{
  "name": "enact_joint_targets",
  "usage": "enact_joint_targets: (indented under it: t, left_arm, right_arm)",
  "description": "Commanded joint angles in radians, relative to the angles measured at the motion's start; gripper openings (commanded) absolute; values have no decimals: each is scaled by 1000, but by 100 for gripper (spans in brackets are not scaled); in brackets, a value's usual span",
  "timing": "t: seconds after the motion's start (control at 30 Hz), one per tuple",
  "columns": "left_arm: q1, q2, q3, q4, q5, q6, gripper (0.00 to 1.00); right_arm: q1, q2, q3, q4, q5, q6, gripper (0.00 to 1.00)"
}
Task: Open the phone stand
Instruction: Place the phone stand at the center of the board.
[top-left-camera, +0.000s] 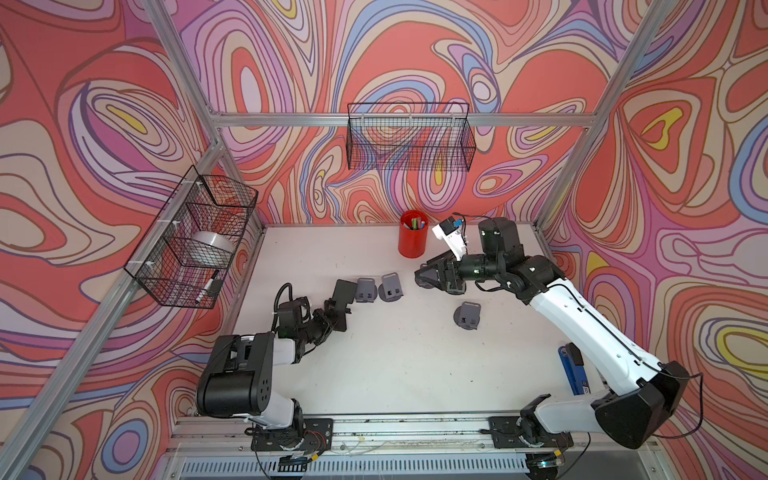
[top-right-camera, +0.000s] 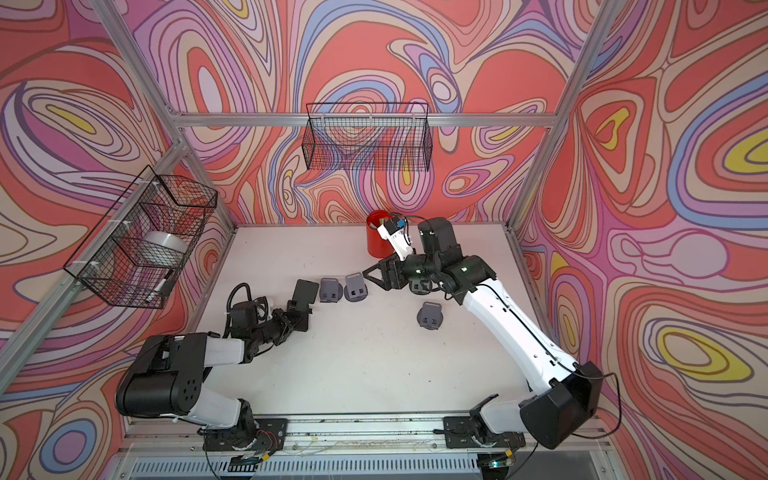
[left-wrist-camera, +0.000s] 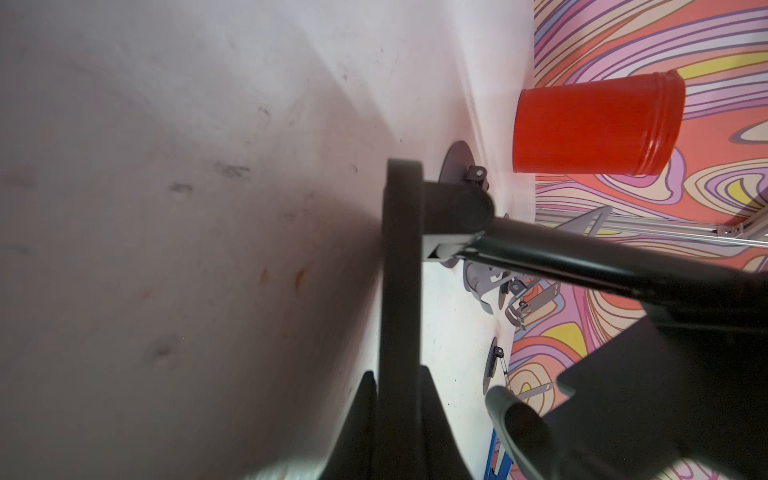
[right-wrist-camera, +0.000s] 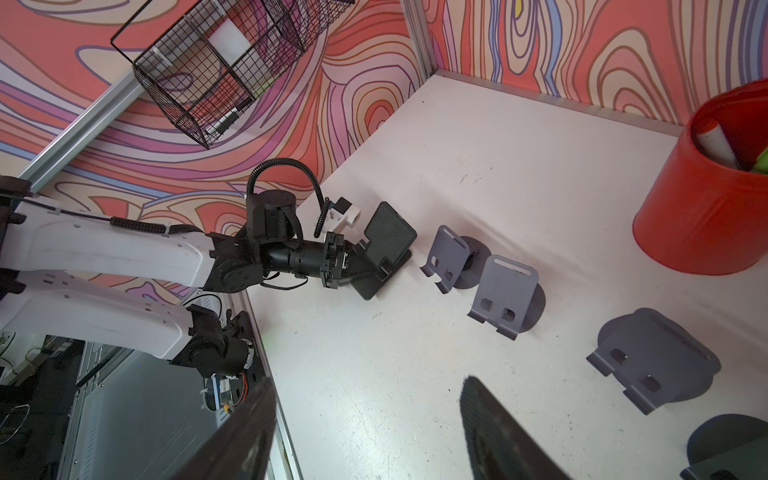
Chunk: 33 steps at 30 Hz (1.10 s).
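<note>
Nearest the lens, the front rail (top-left-camera: 415, 428) is carrying the bases of both arms, and the left arm (top-left-camera: 232, 374) is bending low over the near left part of the white worktop (top-left-camera: 374, 365). The left end effector (top-left-camera: 334, 318) is clenching the base plate of the black phone stand (top-left-camera: 345, 293), which is sitting near the worktop's left edge. In the left wrist view its dark fingers (left-wrist-camera: 357, 419) are hugging that plate from both sides. The stand's textured back plate is rising at an angle off the base.

Just beside it, toward the middle, a grey stand (top-left-camera: 365, 289) and a second grey stand (top-left-camera: 391, 286) are standing side by side. A third grey stand (top-left-camera: 469, 314) is sitting apart, nearer the front.

The right arm (top-left-camera: 582, 324) is reaching in from the right. The right end effector (top-left-camera: 422, 276) is hanging with its jaws spread wide, gripping nothing, over a fourth grey stand (right-wrist-camera: 727, 444) that is lying partly hidden beneath it.

Behind it, a red cup (top-left-camera: 412, 243) is holding pens near the back wall. Wire baskets are hanging on the left wall (top-left-camera: 195, 237) and the back wall (top-left-camera: 409, 137).
</note>
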Motion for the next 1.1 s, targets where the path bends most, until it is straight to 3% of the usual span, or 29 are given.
enact_joint_targets:
  t: [0.0, 0.3, 0.7, 1.07]
  left_arm:
    - [13, -27, 15, -61, -1, 28, 17]
    - [44, -50, 7, -119, -4, 40, 22]
    - [88, -114, 3, -255, -31, 91, 37]
    - [110, -299, 69, -584, -182, 188, 65]
  right_arm:
    - [3, -22, -16, 1, 8, -9, 72]
    - [3, -30, -26, 5, 13, -12, 72]
    - [2, -32, -30, 13, 13, -13, 72]
    - [3, -42, -39, 23, 15, -9, 72]
